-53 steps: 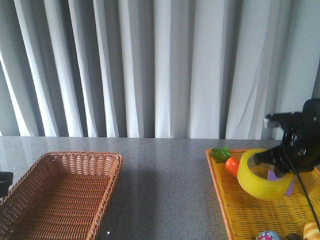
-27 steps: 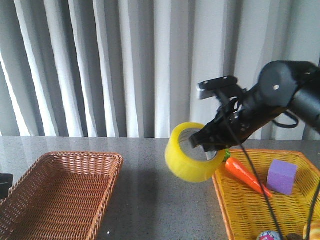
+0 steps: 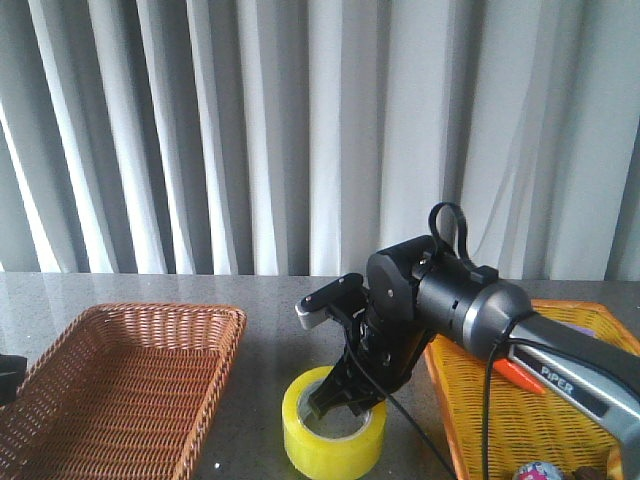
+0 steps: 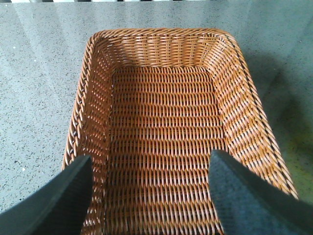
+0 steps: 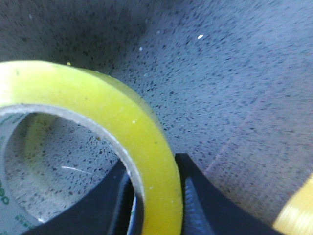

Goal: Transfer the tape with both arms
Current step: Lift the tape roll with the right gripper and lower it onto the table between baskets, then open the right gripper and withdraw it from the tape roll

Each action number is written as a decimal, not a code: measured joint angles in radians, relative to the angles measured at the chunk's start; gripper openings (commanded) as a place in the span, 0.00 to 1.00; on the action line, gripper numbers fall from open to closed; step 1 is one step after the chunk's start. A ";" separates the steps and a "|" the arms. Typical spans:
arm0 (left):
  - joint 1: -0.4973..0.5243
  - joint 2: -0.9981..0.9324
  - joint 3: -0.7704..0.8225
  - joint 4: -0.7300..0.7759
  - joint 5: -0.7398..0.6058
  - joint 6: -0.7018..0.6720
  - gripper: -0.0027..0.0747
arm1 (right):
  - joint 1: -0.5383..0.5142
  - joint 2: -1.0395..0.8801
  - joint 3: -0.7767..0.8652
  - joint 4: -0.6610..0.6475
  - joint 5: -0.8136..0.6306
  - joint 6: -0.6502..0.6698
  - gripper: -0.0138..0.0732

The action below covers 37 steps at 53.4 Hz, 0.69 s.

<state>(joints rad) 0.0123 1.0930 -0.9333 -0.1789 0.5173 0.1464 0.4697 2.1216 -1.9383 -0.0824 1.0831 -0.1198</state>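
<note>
The yellow tape roll [image 3: 333,432] is held slightly tilted just above the grey table between the two baskets. My right gripper [image 3: 345,395] reaches down onto it and is shut on the roll's wall. In the right wrist view one finger is inside the ring and one outside the tape [image 5: 122,112], with the gripper [image 5: 154,196] pinching the yellow wall. My left gripper [image 4: 151,196] is open and empty, hovering over the brown wicker basket [image 4: 156,33]. Only a dark bit of the left arm [image 3: 8,372] shows at the left edge of the front view.
The brown wicker basket [image 3: 120,390] sits at the front left and holds nothing. A yellow tray [image 3: 450,420] stands at the right with an orange carrot [image 3: 518,375] and other small toys. A pleated curtain hangs behind the table.
My right arm has carried the tape out of the yellow tray, leftward and down, until the roll is just above the table in the middle. The left arm has not moved.
</note>
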 measured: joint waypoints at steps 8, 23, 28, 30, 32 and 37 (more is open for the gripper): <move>0.000 0.000 0.000 0.000 0.003 0.000 0.68 | 0.002 0.031 0.000 -0.021 -0.005 0.030 0.41; 0.000 0.000 0.000 0.000 0.008 0.000 0.68 | -0.012 0.043 -0.015 -0.024 -0.020 0.062 0.73; 0.000 0.000 0.000 0.000 0.008 0.000 0.68 | -0.013 0.034 -0.053 -0.031 -0.020 0.068 0.75; 0.000 0.000 0.000 0.000 0.008 0.000 0.68 | -0.015 0.024 -0.071 -0.031 -0.021 0.076 0.75; 0.000 0.000 0.000 0.000 0.008 0.000 0.68 | -0.017 0.007 -0.089 -0.030 -0.022 0.083 0.75; 0.000 0.000 0.000 0.000 0.009 0.000 0.68 | -0.027 -0.066 -0.125 -0.030 -0.042 0.099 0.74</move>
<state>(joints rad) 0.0123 1.0930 -0.9333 -0.1789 0.5267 0.1464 0.4430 2.0556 -2.0628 -0.1125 1.0409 -0.0213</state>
